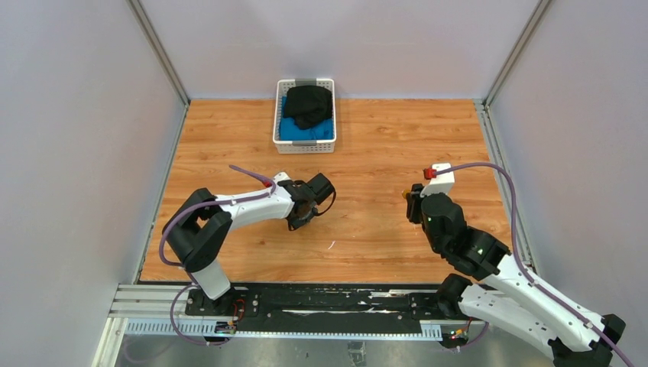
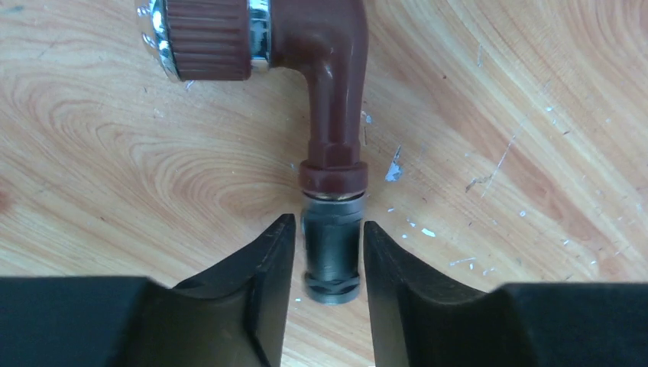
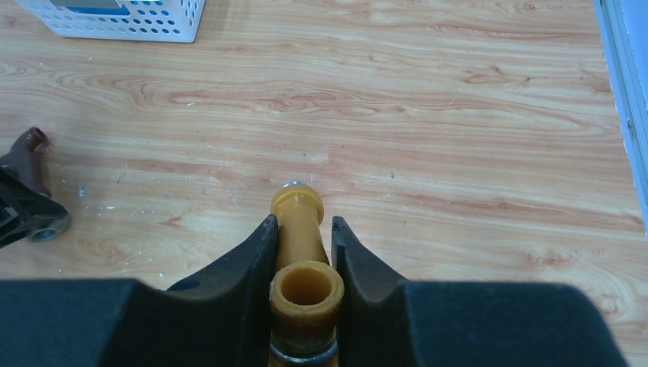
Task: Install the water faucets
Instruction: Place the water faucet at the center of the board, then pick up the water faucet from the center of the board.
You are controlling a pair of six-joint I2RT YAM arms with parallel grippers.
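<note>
The brown faucet [image 2: 332,99] is seen at upper centre of the left wrist view against the table [image 2: 497,115], with the left gripper [image 2: 328,220] jaws open around its dark grey end. The yellow faucet [image 3: 296,208] is grasped in the right gripper [image 3: 302,219] jaws at lower centre of the right wrist view.

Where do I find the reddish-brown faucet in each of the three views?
Top external: hidden at the left hand, left of centre; cannot be made out.
Left wrist: brown faucet at top centre, its dark end between the left hand's open jaws.
Right wrist: at the left edge, above that hand.
Shared landmark: the left hand.
</note>
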